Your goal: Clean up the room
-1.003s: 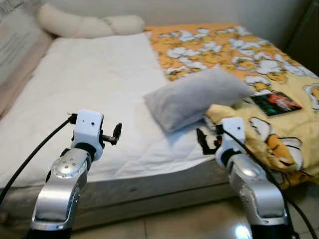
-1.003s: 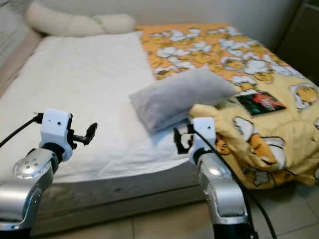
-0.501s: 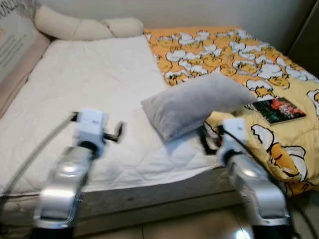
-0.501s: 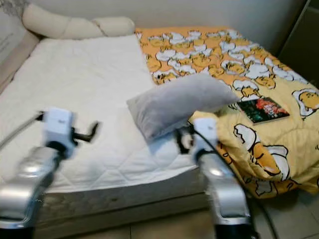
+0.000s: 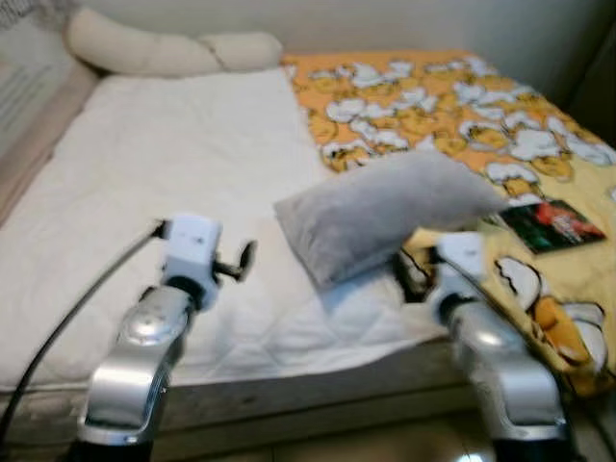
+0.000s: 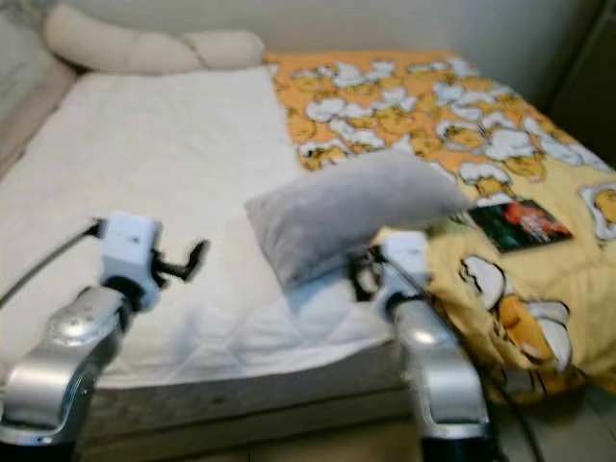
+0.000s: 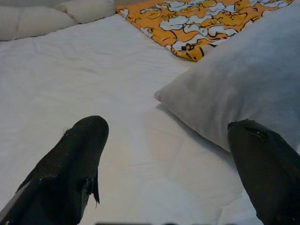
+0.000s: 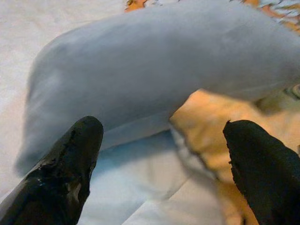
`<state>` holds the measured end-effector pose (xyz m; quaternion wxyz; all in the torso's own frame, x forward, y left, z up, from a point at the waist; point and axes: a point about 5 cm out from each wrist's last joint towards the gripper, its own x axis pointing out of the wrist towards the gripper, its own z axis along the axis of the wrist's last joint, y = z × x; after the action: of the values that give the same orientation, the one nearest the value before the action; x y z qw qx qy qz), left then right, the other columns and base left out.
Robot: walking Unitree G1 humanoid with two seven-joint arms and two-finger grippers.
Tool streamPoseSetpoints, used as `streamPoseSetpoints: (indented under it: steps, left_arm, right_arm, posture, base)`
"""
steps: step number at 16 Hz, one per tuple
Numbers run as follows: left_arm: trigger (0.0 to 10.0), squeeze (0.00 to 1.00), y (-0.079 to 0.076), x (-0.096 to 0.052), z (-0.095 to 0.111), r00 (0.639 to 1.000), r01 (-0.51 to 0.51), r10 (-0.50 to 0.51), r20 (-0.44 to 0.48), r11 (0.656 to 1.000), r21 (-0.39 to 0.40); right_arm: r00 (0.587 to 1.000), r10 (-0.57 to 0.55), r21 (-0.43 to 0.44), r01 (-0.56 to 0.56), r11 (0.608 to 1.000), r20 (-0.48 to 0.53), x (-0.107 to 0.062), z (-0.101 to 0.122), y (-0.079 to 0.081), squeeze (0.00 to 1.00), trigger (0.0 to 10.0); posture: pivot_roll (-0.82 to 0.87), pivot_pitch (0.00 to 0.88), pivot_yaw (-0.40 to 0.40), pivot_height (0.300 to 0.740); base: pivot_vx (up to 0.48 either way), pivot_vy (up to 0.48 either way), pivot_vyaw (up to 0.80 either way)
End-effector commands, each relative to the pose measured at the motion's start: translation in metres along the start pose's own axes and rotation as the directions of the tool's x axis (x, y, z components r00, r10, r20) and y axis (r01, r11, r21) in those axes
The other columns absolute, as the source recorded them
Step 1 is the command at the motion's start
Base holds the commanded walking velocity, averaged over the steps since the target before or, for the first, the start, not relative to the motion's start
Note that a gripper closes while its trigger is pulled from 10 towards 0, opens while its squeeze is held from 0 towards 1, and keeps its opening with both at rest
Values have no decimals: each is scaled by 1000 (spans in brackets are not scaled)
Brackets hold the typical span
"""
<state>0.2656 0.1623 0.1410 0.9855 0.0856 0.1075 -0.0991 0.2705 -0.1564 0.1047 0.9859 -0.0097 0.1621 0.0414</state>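
A bed [image 5: 144, 192] with a white cover stood against a pale wall, a yellow patterned blanket [image 5: 433, 96] on its right half and long cream pillows [image 5: 164, 53] at the far end. A grey pillow [image 5: 385, 207] lay near the middle, a book [image 5: 555, 223] to its right. Compared with half a second before, the view had shifted a little and the things lay unchanged. The left gripper [image 7: 168, 164] hovered spread over the cover; the right gripper [image 8: 161, 168] was spread too, just before the pillow.

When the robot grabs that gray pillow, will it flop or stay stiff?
The gray pillow would probably sag at both ends, since it looks plump and soft. It likely weighs little for its bulk. The open right claw is close to its lower edge, so the claw may pinch only fabric.
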Motion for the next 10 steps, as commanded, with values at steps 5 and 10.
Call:
streamPoseSetpoints:
  steps: [5, 10]
  left_arm:
    - [10000, 0, 8, -2, 1, 1000, -30, 30, 5, 999, 14]
    - [10000, 0, 7, -1, 2, 1000, -29, 29, 8, 999, 14]
  right_arm:
    - [999, 33, 1, -33, 999, 30, 1, 5, 11, 0, 10000]
    - [998, 43, -3, -43, 999, 40, 1, 8, 12, 0, 10000]
  posture:
    - [-34, 0, -20, 740]
    - [-33, 0, -17, 740]
  base:
    - [291, 0, 0]
    - [289, 0, 0]
